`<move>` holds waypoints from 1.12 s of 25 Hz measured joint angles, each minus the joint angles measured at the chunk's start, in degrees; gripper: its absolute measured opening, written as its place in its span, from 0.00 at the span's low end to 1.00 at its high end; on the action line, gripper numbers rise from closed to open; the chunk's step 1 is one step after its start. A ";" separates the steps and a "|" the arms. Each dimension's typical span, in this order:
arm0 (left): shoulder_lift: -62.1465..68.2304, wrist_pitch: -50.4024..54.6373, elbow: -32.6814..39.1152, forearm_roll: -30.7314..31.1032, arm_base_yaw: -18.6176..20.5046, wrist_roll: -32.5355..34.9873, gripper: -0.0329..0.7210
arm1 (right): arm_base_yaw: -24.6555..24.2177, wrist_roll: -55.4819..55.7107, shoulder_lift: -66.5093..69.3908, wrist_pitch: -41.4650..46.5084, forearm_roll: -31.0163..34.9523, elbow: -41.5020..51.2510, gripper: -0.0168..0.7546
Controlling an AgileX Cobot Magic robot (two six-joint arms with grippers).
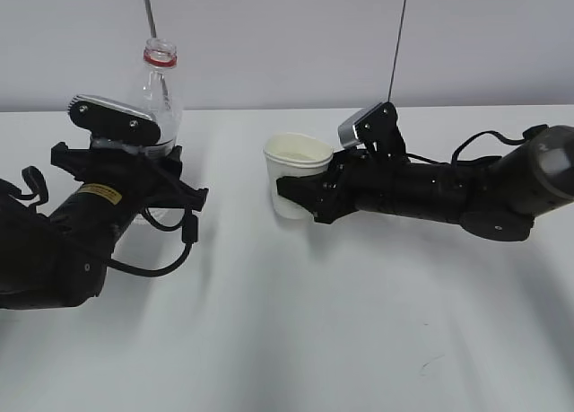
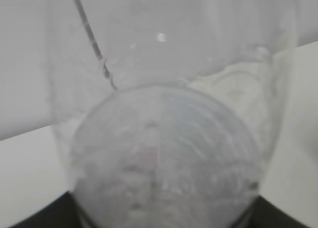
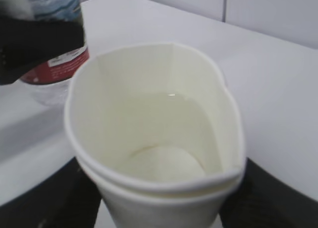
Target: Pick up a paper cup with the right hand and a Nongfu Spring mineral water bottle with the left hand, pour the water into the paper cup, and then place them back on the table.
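The clear Nongfu Spring mineral water bottle [image 1: 163, 89] stands upright and uncapped, its red neck ring on top, with my left gripper [image 1: 169, 156] shut on its lower body. In the left wrist view the bottle [image 2: 164, 153] fills the frame, and only the black finger corners show at the bottom. My right gripper [image 1: 298, 195] is shut on the white paper cup [image 1: 296, 156], squeezing its rim into an oval. Clear water [image 3: 169, 114] lies in the cup [image 3: 149, 188]. The bottle's red label [image 3: 57, 66] shows at the upper left. Both stand low over the white table [image 1: 314, 340].
Two thin dark cables [image 1: 148, 8] [image 1: 399, 35] hang in front of the pale back wall. A small dark scuff mark [image 1: 430, 365] lies at the table's front right. The bottle and the cup stand about a hand's width apart.
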 joint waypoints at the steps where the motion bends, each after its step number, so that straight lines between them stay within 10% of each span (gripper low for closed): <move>1: 0.00 0.15 0.00 0.00 0.00 -0.30 0.50 | 0.00 -0.42 0.00 0.00 1.42 0.00 0.64; 28: 0.46 -0.70 0.00 -0.25 0.06 -1.79 0.50 | 0.00 -23.77 0.63 7.70 40.68 0.00 0.64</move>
